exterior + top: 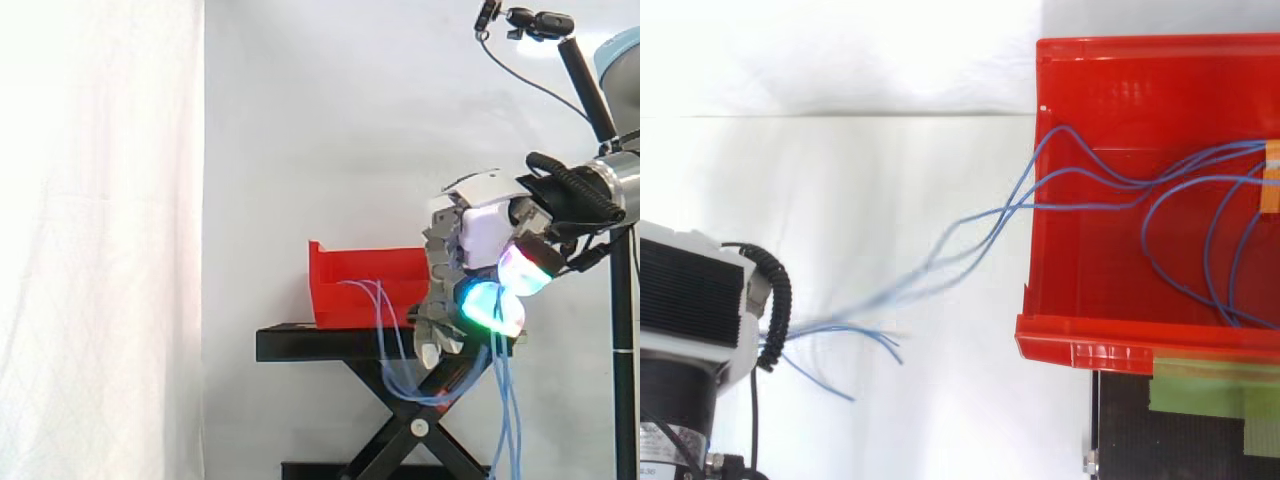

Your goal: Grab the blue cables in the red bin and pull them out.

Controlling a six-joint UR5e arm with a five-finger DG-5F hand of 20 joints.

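**A:** Why do the blue cables [1090, 206] trail over the red bin's [330, 300] wall?

**B:** The hand [480, 235], outside the bin and well clear of that wall, is clenched on them, I judge for pulling.

**A:** And their long axis?

**B:** It runs from inside the bin, across the wall, towards the hand. They sag below the bin between the two, and loops lie inside it.
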